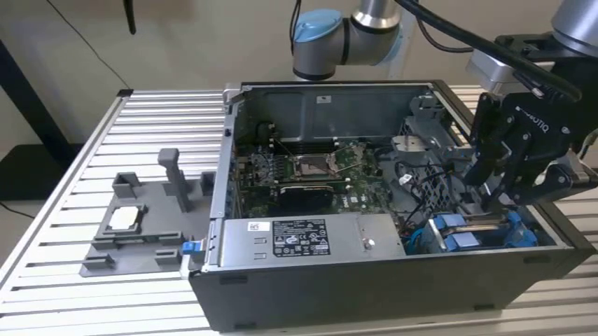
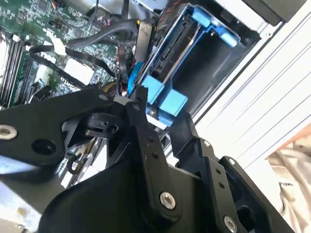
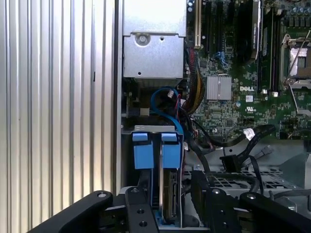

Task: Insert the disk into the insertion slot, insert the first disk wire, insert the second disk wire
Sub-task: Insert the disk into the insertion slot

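Observation:
The disk stands on edge in the insertion slot at the front corner of the open computer case, on the exterior view's right. Two bright blue carrier tabs stick out at its end. My gripper reaches down into the case from above. Its black fingers sit on either side of the disk, part open. In the second wrist view the gripper is right at a blue tab. A blue wire loops beside the slot. A black flat plug lies loose nearby.
The silver power-supply box fills the case's front, with the green motherboard behind it. Black cables cross the board near the slot. A grey fixture sits on the slatted metal table at the exterior view's left.

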Robot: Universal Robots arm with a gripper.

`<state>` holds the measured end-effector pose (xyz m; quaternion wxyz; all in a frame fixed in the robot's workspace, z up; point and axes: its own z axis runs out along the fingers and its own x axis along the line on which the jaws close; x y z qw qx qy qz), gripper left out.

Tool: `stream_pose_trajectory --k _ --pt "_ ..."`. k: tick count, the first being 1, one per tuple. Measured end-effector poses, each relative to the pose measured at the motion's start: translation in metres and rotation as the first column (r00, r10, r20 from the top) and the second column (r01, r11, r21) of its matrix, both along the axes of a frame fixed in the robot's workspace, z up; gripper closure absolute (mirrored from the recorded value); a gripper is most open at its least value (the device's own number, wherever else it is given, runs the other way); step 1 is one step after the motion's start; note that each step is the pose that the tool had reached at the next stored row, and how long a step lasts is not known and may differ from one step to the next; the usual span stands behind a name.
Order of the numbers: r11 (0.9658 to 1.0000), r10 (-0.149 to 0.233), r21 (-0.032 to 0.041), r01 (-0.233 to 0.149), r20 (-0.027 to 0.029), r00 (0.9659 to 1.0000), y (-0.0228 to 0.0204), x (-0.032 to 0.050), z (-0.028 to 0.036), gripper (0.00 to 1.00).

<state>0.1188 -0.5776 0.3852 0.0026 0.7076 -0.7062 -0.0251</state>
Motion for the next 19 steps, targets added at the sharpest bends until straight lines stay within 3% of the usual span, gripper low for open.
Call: stream_pose_trajectory --k 6,7,10,15,16,17,18,19 --pt "1.0 0.0 -0.0002 0.0 0.0 1.0 0.0001 0.0 0.0136 0.53" --pt "1.0 0.0 -0.0003 0.0 0.0 1.0 0.0001 0.0 0.0198 0.53" --pt "1.0 0.0 -0.0003 0.0 0.0 1.0 0.0001 0.0 0.0303 0.53" --pt "1.0 0.0 -0.0003 0.0 0.0 1.0 0.0002 0.0 0.0374 0.53" --pt "1.0 0.0 0.0023 0.0 0.0005 1.0 0.0002 0.0 0.0374 0.53" --pt "0.9999 0.0 0.0145 0.0 0.0063 1.0 0.0002 -0.0002 0.0375 0.53" --pt "0.9996 0.0 0.0283 -0.001 0.0141 0.9999 0.0003 -0.0004 0.0375 0.53" --pt "0.9993 0.0 0.0376 -0.001 0.0235 0.9997 0.0003 -0.0007 0.0375 0.53"
